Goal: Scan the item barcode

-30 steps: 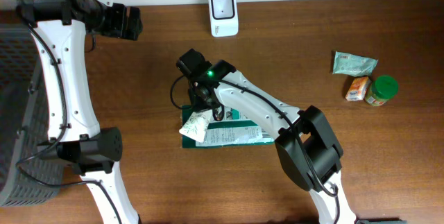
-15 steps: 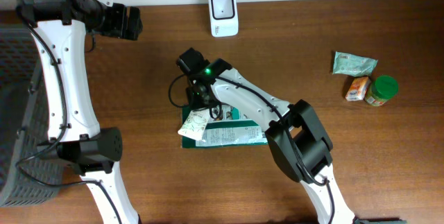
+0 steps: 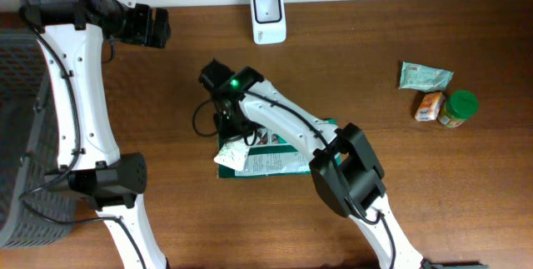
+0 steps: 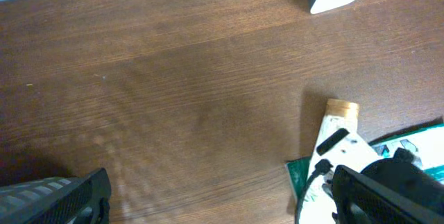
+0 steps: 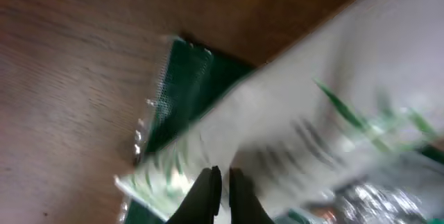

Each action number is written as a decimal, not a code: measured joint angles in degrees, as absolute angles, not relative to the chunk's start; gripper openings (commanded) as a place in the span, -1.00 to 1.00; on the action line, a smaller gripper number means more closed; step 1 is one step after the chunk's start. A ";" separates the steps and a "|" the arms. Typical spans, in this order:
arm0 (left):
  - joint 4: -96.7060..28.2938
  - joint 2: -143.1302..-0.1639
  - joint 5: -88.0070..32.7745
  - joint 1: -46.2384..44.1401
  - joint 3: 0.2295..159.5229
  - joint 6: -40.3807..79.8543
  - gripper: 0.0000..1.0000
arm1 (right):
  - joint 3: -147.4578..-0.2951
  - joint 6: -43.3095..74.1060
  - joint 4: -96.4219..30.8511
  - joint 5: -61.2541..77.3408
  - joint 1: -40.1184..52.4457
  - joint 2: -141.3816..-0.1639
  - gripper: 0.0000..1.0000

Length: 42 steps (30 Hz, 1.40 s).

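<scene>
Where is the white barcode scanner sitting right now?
In the overhead view the white scanner stands at the far edge of the table, near centre, beyond the right gripper and the green packet.

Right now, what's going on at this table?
The right gripper is shut and empty, its fingertips against a crumpled white-and-green pouch lying atop a flat dark-green packet mid-table. The small white barcode scanner stands at the far edge, not yet reached. The left gripper hangs open, idle, far left.
</scene>
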<state>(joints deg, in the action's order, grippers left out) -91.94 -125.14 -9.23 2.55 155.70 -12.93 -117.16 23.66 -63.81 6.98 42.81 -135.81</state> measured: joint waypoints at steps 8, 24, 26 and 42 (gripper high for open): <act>-91.94 -125.14 -9.23 2.55 155.70 -12.93 0.98 | -115.81 23.88 -65.19 5.65 42.00 -136.16 -0.71; -91.92 -125.14 -9.26 2.55 155.70 -12.93 0.98 | -96.64 5.74 -46.83 43.83 22.28 -131.72 -0.15; -91.94 -125.14 -9.23 2.55 155.70 -12.93 0.98 | -94.72 5.58 -44.05 46.74 22.50 -131.72 -0.15; -91.94 -125.14 -9.23 2.55 155.70 -12.93 0.98 | -93.80 9.13 -44.60 45.19 24.34 -129.54 0.18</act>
